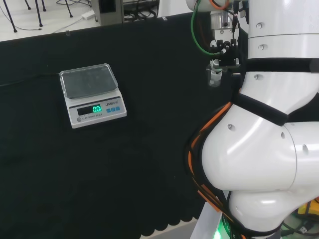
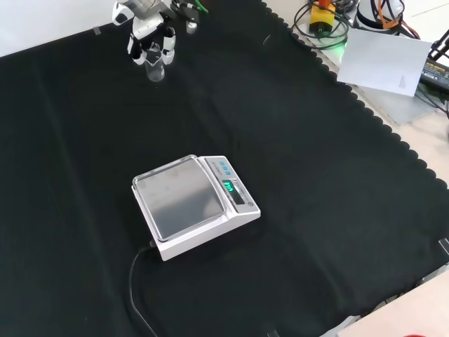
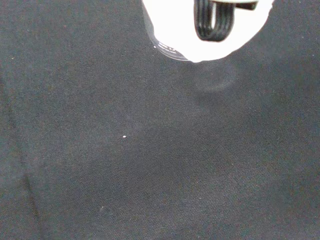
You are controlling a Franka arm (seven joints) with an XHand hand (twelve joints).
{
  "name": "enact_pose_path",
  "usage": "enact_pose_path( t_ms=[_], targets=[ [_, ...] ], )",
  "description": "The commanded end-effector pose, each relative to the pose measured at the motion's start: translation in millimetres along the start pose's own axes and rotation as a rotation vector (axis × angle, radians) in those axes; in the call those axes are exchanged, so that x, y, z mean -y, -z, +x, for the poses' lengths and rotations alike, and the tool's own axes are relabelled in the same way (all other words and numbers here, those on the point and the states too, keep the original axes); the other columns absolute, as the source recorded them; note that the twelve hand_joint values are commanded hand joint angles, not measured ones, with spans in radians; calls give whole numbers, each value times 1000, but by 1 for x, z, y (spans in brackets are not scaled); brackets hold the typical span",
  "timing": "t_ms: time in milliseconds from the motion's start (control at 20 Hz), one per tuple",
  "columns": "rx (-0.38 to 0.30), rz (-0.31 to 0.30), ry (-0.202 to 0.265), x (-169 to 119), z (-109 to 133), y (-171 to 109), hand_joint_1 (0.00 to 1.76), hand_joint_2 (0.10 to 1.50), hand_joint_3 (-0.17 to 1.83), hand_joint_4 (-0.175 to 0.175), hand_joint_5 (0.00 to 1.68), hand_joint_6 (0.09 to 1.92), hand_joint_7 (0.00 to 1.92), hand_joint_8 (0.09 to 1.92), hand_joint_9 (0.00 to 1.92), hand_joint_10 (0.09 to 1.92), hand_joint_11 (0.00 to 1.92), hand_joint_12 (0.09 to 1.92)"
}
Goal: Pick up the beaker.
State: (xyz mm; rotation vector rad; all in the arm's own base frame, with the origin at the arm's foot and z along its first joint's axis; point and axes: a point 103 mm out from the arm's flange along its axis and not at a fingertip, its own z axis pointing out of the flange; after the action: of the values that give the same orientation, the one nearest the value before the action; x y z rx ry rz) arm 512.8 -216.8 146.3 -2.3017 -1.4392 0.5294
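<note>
Clear beaker (image 2: 155, 70) at far cloth (image 2: 316, 175) edge in front view, well apart from scale (image 2: 196, 203). Hand (image 2: 149, 38) curled round it from above. Best lifted straight, kept upright, no tilt.

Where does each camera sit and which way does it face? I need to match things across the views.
Head view: behind and above the arm's base, looking over the white arm links at the cloth; hand with the beaker.
Front view: at the head view's left side, looking down; hand at top.
Wrist view: at the wrist, facing the black cloth; part of the hand shows.
Head and front views share the scale.
</note>
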Motion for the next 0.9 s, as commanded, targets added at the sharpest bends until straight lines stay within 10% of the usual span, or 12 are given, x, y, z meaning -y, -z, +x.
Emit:
enact_pose_path(
  t_ms=[50, 900],
  targets=[
    [24, -11, 8, 5, -2, 4, 1361, 1118, -10, -70, 860, 1152, 862, 1090, 1122, 981, 1111, 846],
    [58, -100, 49, 48, 3, 60, 1365, 1105, -11, -70, 888, 1111, 896, 1042, 1143, 946, 1134, 828]
  ],
)
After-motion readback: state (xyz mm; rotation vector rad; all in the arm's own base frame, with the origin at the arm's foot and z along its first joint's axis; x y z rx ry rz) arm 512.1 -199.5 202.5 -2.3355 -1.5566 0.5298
